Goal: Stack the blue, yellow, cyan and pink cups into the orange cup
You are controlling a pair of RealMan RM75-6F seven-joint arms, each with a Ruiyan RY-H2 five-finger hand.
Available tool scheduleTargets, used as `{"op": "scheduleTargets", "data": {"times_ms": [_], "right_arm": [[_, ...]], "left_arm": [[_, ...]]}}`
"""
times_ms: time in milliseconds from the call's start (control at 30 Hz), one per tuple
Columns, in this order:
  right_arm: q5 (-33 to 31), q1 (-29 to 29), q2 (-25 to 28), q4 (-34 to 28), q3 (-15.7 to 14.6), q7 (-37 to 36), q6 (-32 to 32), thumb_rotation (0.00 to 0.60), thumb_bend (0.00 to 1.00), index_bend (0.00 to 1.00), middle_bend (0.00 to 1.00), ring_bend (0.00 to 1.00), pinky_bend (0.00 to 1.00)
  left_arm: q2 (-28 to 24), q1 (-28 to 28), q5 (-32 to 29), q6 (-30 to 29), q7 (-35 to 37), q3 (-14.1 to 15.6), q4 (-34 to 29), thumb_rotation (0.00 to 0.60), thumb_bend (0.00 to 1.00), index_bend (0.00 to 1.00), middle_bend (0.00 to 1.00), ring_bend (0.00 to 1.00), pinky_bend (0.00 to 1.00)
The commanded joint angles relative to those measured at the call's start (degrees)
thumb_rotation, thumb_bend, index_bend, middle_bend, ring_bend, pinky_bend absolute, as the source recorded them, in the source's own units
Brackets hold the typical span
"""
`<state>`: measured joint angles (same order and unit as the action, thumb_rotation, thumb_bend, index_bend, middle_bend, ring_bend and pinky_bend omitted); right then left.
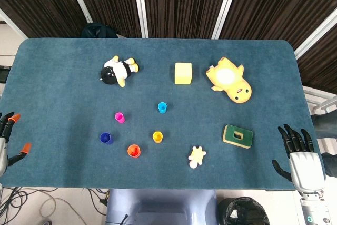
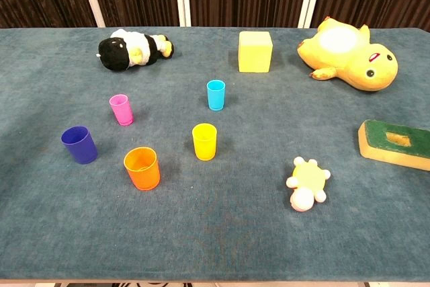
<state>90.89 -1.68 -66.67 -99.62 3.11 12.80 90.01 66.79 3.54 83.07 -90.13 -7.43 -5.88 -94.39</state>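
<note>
Where felt lies, smooth round orange cup (image 2: 142,168)

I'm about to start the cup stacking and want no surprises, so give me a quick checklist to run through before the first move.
1. Orange cup upright, mouth open and nothing inside: ok.
2. Blue cup, yellow cup, cyan cup and pink cup all upright and standing apart: ok.
3. Left hand free: it shows only at the table's left edge, fingers apart, holding nothing: ok.
4. Right hand free: fingers spread near the table's right front corner, holding nothing: ok.
5. Small yellow plush toy and green sponge block lie to the right, apart from the cups: ok.
6. Cups fit inside each other: cannot tell.
</note>
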Motion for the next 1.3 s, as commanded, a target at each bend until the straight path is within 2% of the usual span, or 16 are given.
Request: {"op": "scheduleTargets", "data": {"times_ms": [33,1033,1300], "right_arm": [[0.0,0.02,0.04,0.01,0.02,-0.02,0.05,0.6,0.32,0.05,0.07,0.14,0.06],[-0.02,0.15,0.18,-0.09,0.08,-0.15,0.29,0.6,0.32,0.05,0.07,0.14,0.06],[-0.41,0.43,0.52,-0.28,0.18,-0.33,0.61,0.6,0.32,0.05,0.07,0.14,0.06]], "left_arm": [[0.0,0.0,-0.03,0.0,0.0,-0.01,0.01,0.6,0.24,0.17,0.11,0.02,0.02],[-0.52,0.18,0.6,0.77,2.3,0.43,-0.08,0.6,0.23,0.18,0.11,0.02,0.02],[-1.31,2.27,-2.1,7.33,6.43,0.6,0.59,0.6,0.19,0.19,0.11,0.02,0.02]]}}
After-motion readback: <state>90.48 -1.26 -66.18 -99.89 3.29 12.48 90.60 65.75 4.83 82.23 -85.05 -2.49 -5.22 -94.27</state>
